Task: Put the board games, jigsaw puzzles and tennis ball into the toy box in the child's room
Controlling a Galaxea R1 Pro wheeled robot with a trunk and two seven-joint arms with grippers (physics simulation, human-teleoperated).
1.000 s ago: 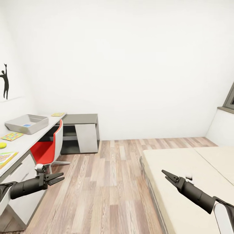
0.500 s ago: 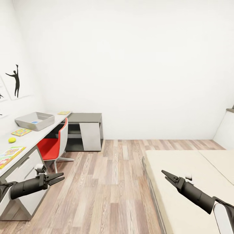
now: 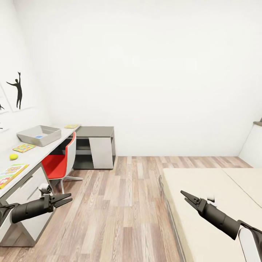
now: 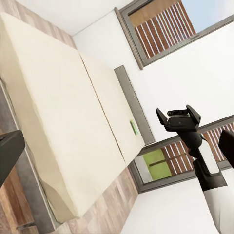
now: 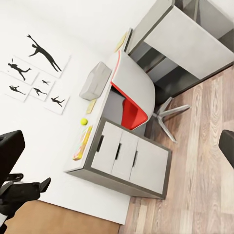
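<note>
Looking from the head view, the toy box (image 3: 38, 135) sits at nine o'clock on the desk (image 3: 32, 156), with a jigsaw puzzle (image 3: 24, 147), tennis ball (image 3: 14, 156) and board game (image 3: 10, 173) nearer. Left gripper (image 3: 64, 199) jaws are parted, empty; right gripper (image 3: 186, 196) jaws are also parted, empty. Left wrist view: a green board game (image 4: 132, 126) lies on the bed (image 4: 58, 122). Right wrist view: the toy box (image 5: 95, 80) rests on the desk.

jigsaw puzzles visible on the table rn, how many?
2. One jigsaw puzzle lies on the table between the toy box and the tennis ball. The other lies at the far end, beyond the toy box. Others may be hidden.
</note>
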